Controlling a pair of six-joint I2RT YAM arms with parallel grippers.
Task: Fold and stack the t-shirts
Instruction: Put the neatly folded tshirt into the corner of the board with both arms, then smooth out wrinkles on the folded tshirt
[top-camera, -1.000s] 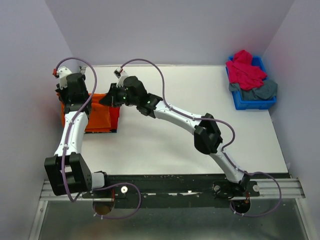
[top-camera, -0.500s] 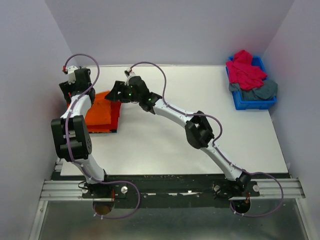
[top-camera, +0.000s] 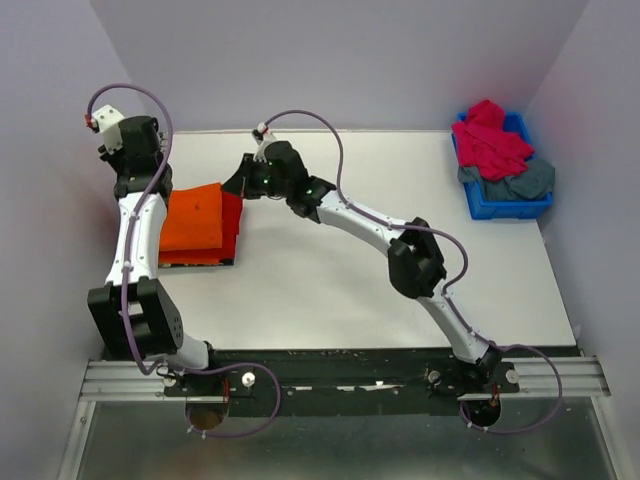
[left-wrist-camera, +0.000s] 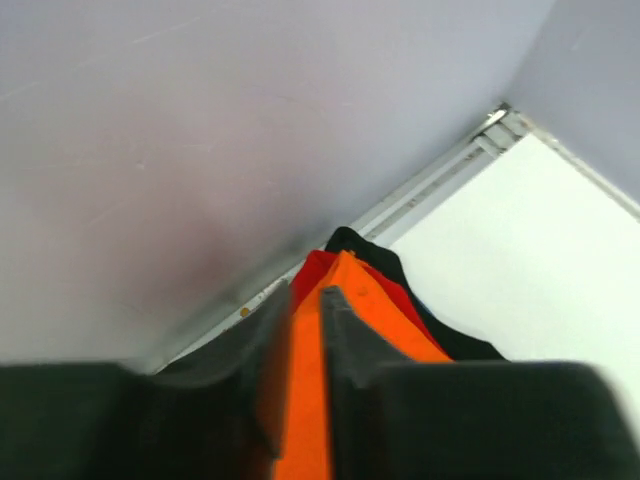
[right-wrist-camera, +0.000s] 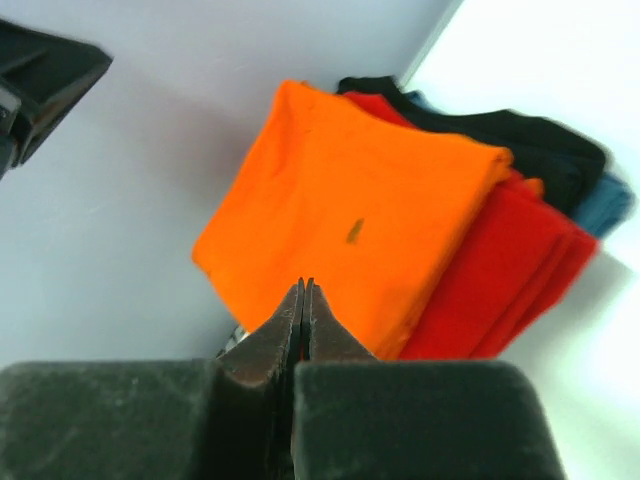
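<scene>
A folded bright orange t-shirt (top-camera: 195, 220) lies on top of a stack at the table's left edge, over a folded red t-shirt (top-camera: 231, 215). The right wrist view shows the orange t-shirt (right-wrist-camera: 350, 200), the red t-shirt (right-wrist-camera: 500, 270), black cloth (right-wrist-camera: 520, 135) and a slate-blue edge (right-wrist-camera: 610, 205). My left gripper (top-camera: 137, 178) is at the stack's far left corner. Its fingers are nearly closed, with nothing in the narrow gap (left-wrist-camera: 310, 300). My right gripper (top-camera: 243, 183) is shut and empty (right-wrist-camera: 303, 285), just above the stack's right side.
A small blue bin (top-camera: 500, 212) stands at the far right and holds a crumpled magenta-pink t-shirt (top-camera: 490, 140) and a grey-blue t-shirt (top-camera: 520, 180). The left wall runs close beside the stack. The right arm stretches diagonally across the table.
The orange t-shirt lies on the stack as it did half a second ago. My left wrist has moved up and left. My right gripper has shifted slightly right.
</scene>
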